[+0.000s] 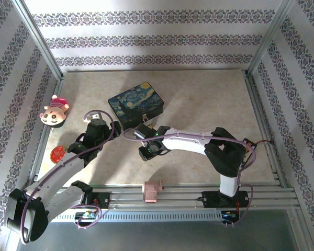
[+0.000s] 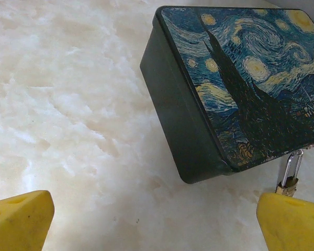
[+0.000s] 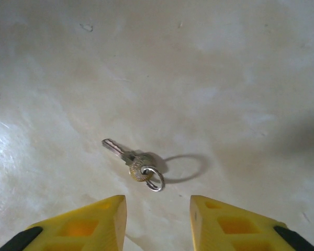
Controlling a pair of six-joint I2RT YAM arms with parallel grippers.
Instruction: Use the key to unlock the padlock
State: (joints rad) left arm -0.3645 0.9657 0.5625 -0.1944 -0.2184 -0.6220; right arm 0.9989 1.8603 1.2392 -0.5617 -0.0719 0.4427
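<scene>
Your right gripper (image 3: 157, 222), jaws apart, hovers over the key (image 3: 132, 161), flat on the table (image 3: 225, 78), light, thin and likely to skid, so pinch its round head by the ring (image 3: 155, 181), while the padlock (image 2: 288, 177) sits against the painted box (image 2: 240, 78) before your wide-spread left gripper (image 2: 156, 225).

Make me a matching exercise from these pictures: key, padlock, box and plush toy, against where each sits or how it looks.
1 key
2 padlock
3 box
4 plush toy

A at the left edge of the table
B flat on the table
C lid painted blue and yellow
D close by the box's side

Pairs: 1-B, 2-D, 3-C, 4-A
</scene>
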